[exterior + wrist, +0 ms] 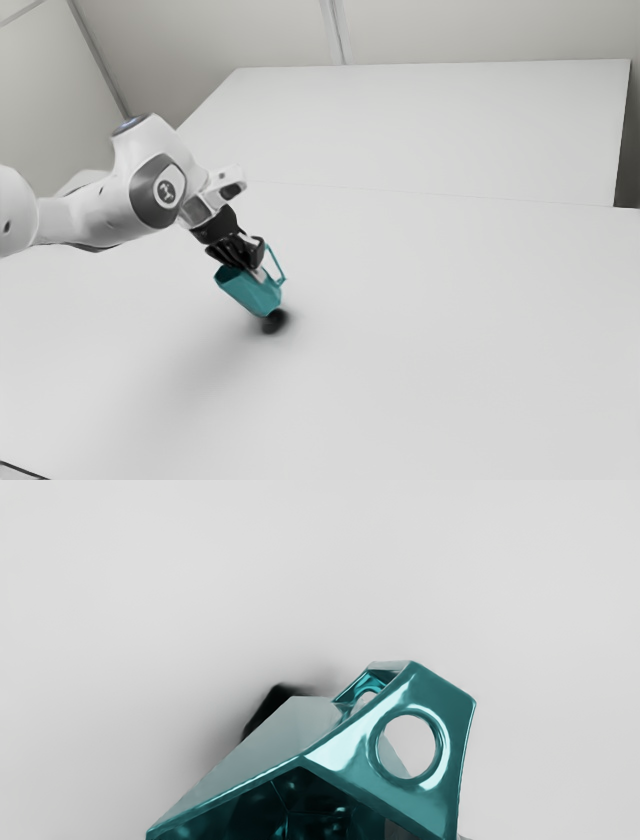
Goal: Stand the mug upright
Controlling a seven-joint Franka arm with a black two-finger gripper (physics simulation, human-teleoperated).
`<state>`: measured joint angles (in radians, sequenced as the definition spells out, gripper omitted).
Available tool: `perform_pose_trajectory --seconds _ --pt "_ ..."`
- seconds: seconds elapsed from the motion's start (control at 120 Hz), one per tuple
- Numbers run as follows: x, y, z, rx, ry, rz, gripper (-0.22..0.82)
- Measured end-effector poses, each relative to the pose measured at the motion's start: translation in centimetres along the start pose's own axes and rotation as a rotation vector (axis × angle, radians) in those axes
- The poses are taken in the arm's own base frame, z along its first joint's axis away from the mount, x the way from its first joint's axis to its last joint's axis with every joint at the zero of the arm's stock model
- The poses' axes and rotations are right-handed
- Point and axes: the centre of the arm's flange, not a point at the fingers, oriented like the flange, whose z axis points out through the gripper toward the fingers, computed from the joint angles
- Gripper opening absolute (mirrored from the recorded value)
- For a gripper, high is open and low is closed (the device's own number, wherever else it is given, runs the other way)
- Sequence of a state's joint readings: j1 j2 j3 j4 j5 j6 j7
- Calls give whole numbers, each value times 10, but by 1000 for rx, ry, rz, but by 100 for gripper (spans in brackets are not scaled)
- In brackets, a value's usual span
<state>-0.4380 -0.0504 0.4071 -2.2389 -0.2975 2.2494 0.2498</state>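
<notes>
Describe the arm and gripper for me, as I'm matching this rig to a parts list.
The arm is white and rounded, with dark grey bands at the joints, a logo on a round grey cap and a blue-tinted disc on top of the bend. The gripper is black.

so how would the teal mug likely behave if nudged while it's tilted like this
The teal mug would likely shift only slightly, since the gripper holds it tilted. Its flat-sided body looks less apt to roll than a round one, and the jutting handle may check rolling. Its glossy surface could be slippery.
</notes>
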Motion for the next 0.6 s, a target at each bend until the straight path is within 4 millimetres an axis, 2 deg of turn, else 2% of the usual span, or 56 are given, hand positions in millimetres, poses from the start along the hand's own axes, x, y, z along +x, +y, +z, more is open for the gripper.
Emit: perform_pose_trajectory --seconds 0.375,0.6 --pt "-8 5 9 174 -133 12 -18" --pt "-10 -3 34 216 -196 -41 -18"
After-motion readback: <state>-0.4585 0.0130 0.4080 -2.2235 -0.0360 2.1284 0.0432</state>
